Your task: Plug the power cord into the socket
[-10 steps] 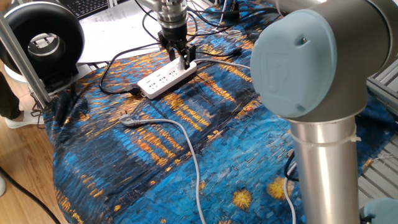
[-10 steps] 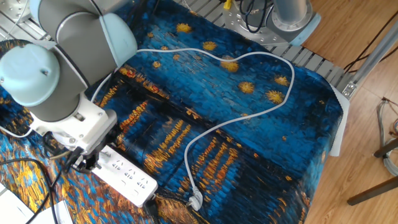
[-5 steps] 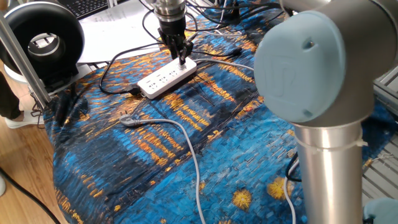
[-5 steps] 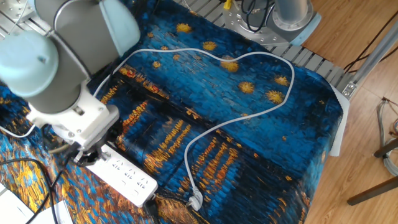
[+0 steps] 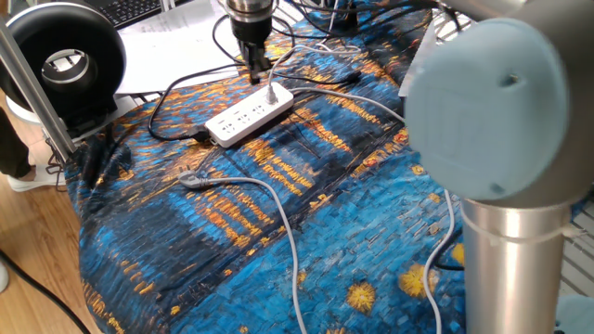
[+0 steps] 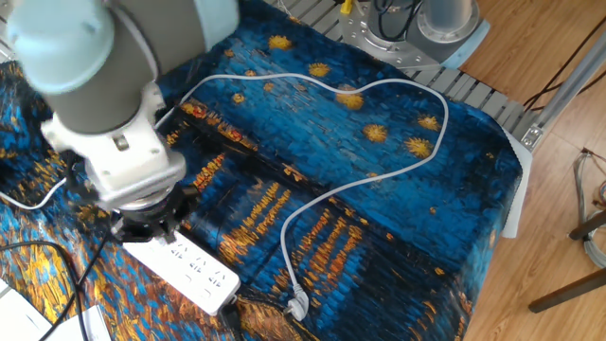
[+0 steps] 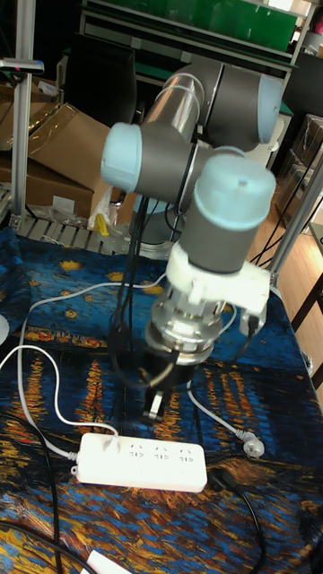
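Observation:
The socket, a long white power strip [image 5: 243,115] [image 6: 194,275] [image 7: 144,464], lies on the blue patterned cloth. The power cord's small plug [image 5: 271,92] [image 7: 103,437] stands at one end of the strip, seemingly seated in an outlet. Its thin white cord [image 5: 343,96] [image 7: 36,395] trails away over the cloth. My gripper [image 5: 258,74] [image 7: 154,404] hangs a little above that end of the strip, apart from the plug, with nothing between its fingers. In the other fixed view the gripper [image 6: 151,225] is mostly hidden under the wrist.
A thicker grey cable with a loose metallic end [image 5: 195,181] [image 6: 298,305] [image 7: 249,444] curls across the cloth. A separate black lead [image 5: 167,130] lies by the strip. A round black device [image 5: 65,60] and papers [image 5: 176,37] sit behind the strip.
My gripper has risen off the strip's end and drawn back, leaving the plug standing in the strip. The arm's elbow has swung to the right.

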Controlling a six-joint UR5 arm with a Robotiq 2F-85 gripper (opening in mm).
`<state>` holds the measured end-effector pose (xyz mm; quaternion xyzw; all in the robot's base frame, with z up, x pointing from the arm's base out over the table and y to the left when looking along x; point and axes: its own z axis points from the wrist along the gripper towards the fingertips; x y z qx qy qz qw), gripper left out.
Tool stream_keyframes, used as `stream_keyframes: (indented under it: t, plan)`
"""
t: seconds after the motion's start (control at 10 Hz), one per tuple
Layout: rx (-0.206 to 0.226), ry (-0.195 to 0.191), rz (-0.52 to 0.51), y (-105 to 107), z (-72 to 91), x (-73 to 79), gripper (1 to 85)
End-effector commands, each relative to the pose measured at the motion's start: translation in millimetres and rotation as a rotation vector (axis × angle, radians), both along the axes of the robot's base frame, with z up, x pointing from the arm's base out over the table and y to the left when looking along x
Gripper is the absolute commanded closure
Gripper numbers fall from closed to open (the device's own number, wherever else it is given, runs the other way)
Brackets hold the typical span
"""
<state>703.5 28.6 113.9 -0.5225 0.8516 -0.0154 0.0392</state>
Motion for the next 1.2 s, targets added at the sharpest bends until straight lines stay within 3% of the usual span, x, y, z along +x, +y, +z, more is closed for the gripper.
stream_keyframes:
  t: [0.0,0.1,0.2,0.3,0.5,0.7,0.8,0.9,1.0,1.1]
  plan:
    - [0.072,-0.153,-0.653,-0.6,17.6,36.4,84.3]
    - [0.104,-0.158,-0.751,0.2,15.6,41.1,84.3]
    - [0.172,-0.095,-0.846,13.9,10.5,34.1,84.3]
    - [0.231,-0.077,-0.867,21.6,6.6,37.9,84.3]
    - [0.229,-0.085,-0.828,18.1,-3.0,41.5,84.3]
    - [0.182,-0.073,-0.834,2.4,-12.6,33.9,84.3]
    - [0.199,-0.086,-0.853,3.3,-11.5,38.2,84.3]
    - [0.248,-0.125,-0.899,8.5,-8.2,52.9,84.3]
    - [0.251,-0.153,-0.920,3.0,-9.2,60.4,84.3]
    - [0.217,-0.158,-0.922,-9.9,-16.0,57.1,84.3]
